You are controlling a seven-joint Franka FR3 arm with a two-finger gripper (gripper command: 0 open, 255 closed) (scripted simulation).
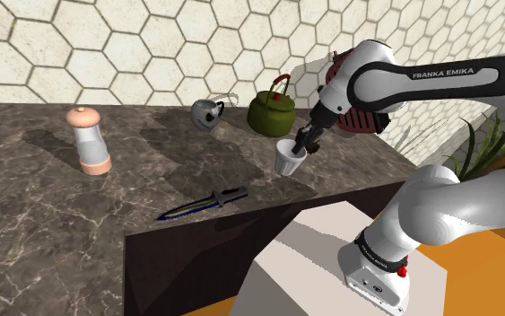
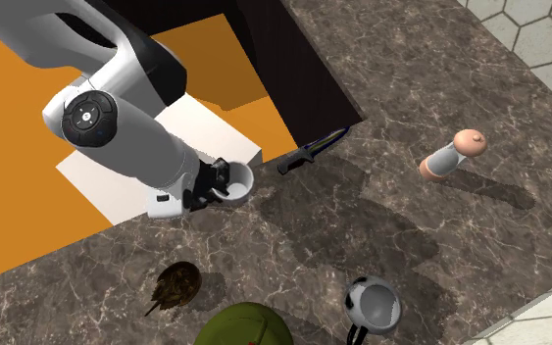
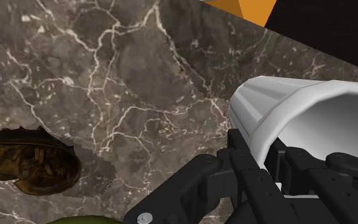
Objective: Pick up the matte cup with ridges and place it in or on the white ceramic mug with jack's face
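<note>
A white ridged cup [image 1: 288,161] hangs by its rim from my black gripper [image 1: 300,146], near the counter's edge on the shoulder view's right. One finger reaches inside the cup [image 3: 279,111] and the other presses on its outer wall, so the gripper [image 3: 266,156] is shut on it. From above, the cup [image 2: 237,179] sticks out of the gripper [image 2: 217,188] with its mouth showing. Whether its base touches the marble I cannot tell. The grey-white mug with a black-eyed face [image 1: 208,112] stands at the back of the counter, and is well away from the cup [image 2: 373,302].
A green kettle [image 1: 271,111] stands just behind the cup, beside the mug. A brown horseshoe-crab-like object [image 2: 173,284] lies between the kettle [image 2: 244,328] and the gripper. A blue-edged knife [image 1: 204,202] lies near the counter's front edge. A pink-capped grinder [image 1: 89,141] stands far left.
</note>
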